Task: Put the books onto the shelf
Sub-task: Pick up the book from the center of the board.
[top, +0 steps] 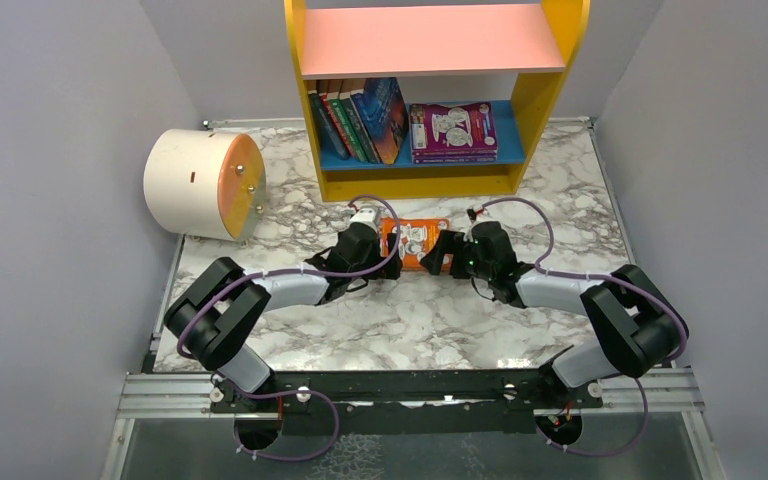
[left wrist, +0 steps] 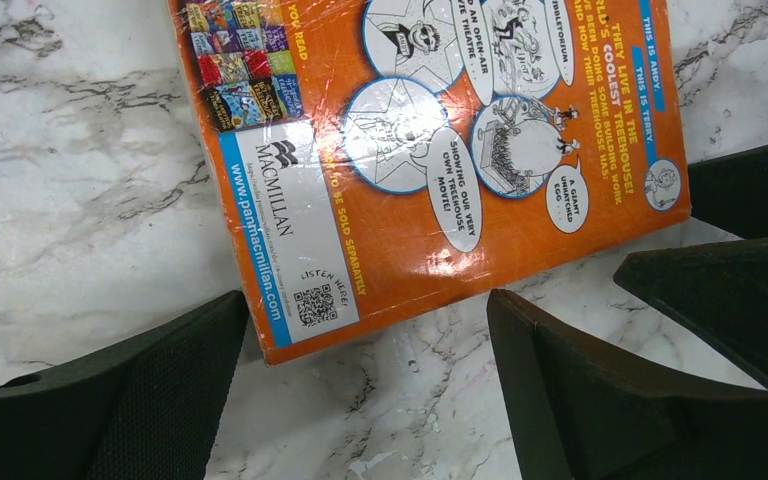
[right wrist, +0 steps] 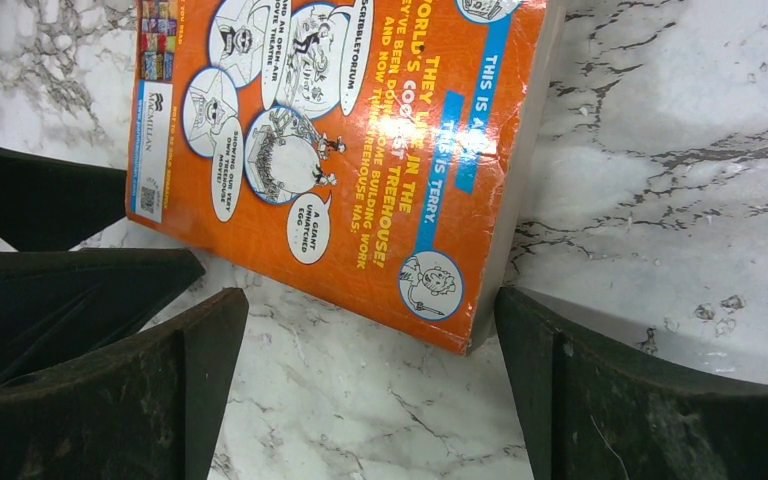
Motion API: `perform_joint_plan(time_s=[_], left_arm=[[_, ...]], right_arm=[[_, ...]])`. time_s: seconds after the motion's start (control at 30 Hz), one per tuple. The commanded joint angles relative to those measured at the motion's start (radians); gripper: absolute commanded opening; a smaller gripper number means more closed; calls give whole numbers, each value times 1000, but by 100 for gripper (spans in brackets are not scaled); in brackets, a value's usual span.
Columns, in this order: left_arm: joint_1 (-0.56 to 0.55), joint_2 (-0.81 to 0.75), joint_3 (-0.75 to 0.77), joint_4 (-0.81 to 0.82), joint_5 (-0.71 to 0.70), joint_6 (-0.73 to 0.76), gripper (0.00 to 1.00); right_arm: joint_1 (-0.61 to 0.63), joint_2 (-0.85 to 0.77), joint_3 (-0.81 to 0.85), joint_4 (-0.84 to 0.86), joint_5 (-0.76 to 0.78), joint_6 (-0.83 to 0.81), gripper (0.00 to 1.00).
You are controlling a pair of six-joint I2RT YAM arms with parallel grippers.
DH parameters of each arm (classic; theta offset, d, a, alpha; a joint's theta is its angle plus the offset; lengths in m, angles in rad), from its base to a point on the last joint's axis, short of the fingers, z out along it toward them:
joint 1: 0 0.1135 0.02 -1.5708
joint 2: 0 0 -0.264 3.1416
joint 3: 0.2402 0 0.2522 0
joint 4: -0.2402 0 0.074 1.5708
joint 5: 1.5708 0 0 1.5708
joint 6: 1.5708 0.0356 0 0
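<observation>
From above, we see the thin orange glossy paperback [top: 415, 241] flat on the marbled tabletop [top: 410, 320] between both jaws, short of the yellow-sided bookcase [top: 538, 100]. Left wrist: left jaws apart around a corner. Right wrist: right jaws apart, likewise, probably flanking it to lift.

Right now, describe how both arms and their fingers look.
The left arm and right arm match: light grey tubular links between chunky black joint housings. A purple cable runs along each, looping free near the wrist. The fingers are matte black wedges tapering to blunt tips, with a finely textured inner face.
</observation>
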Motion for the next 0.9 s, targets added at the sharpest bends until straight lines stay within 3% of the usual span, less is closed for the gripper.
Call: perform_joint_plan(time_s=[0.0, 0.43, 0.63, 0.87], left_arm=[[-16, -12, 63, 57, 54, 16, 83], [-27, 14, 79, 45, 21, 2, 82], [-24, 30, 71, 6, -81, -13, 84], [14, 31, 75, 21, -105, -5, 84]], right_arm=[[13, -23, -3, 19, 38, 0, 91], [21, -30, -9, 17, 73, 64, 85], [21, -5, 14, -50, 149, 89, 88], [21, 37, 51, -71, 200, 67, 89]])
